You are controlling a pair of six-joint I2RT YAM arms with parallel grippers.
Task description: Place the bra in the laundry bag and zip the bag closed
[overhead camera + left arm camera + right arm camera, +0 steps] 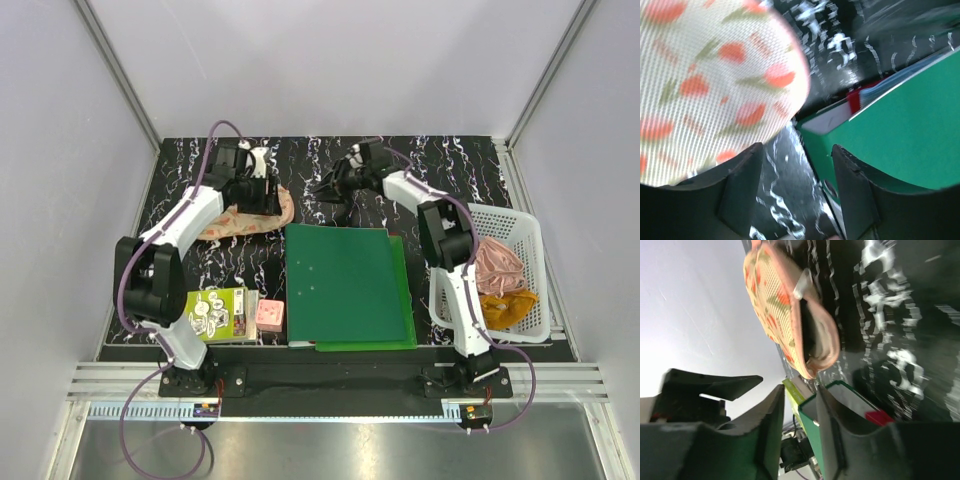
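Upper left of top view, L gripper (797, 150) hangs w/ jaws wide apart, empty, beside the laundry bag (240, 220), mouth agape, zip undone, dark mass inside prob. the bra (809, 332); upper centre, R gripper (800, 390), jaws narrowly parted, empty; zipping remains.

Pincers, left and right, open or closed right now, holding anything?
Left pincer: open, holding nothing.
Right pincer: open with a narrow gap, holding nothing.
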